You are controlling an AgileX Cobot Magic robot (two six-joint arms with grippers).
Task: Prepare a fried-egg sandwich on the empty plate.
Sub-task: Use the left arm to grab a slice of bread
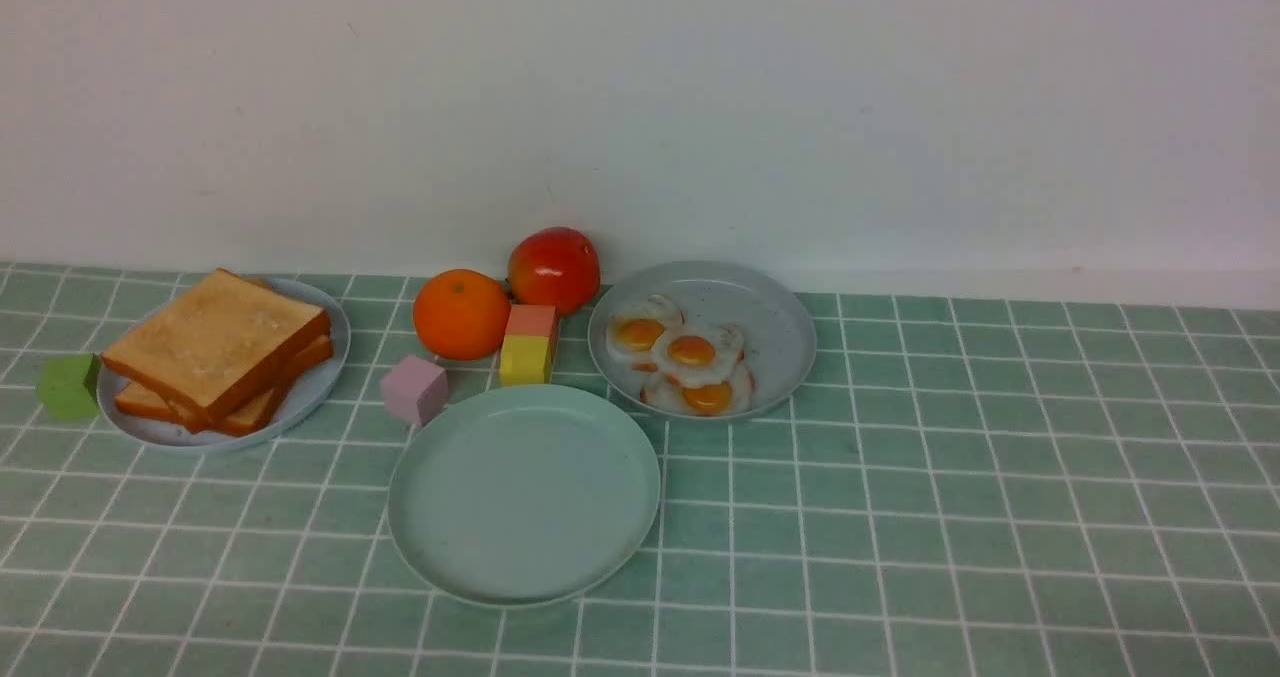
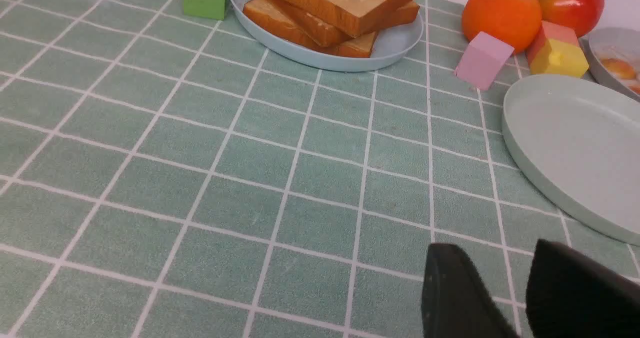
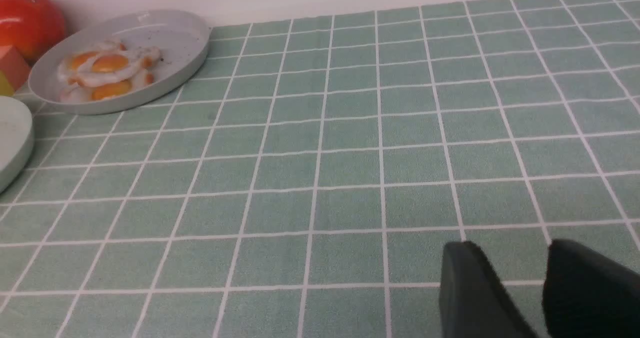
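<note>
Toast (image 1: 215, 342) lying flat, corner pointing at you. Eggs (image 1: 690, 352) lining up diagonally. Your left tool (image 2: 492, 248) and right tool (image 3: 510, 245) hovering low over desk (image 2: 300, 178), both spread.

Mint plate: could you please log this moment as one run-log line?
mint plate empty | toast stacked, blue plate | eggs on grey plate | left gripper open | right gripper open

green tablecloth (image 1: 1000, 477) carries mint plate (image 1: 524, 495), toast plate (image 1: 312, 387), egg plate (image 1: 772, 325), blocks (image 1: 413, 389), orange (image 1: 461, 314), red fruit (image 1: 553, 269).
</note>
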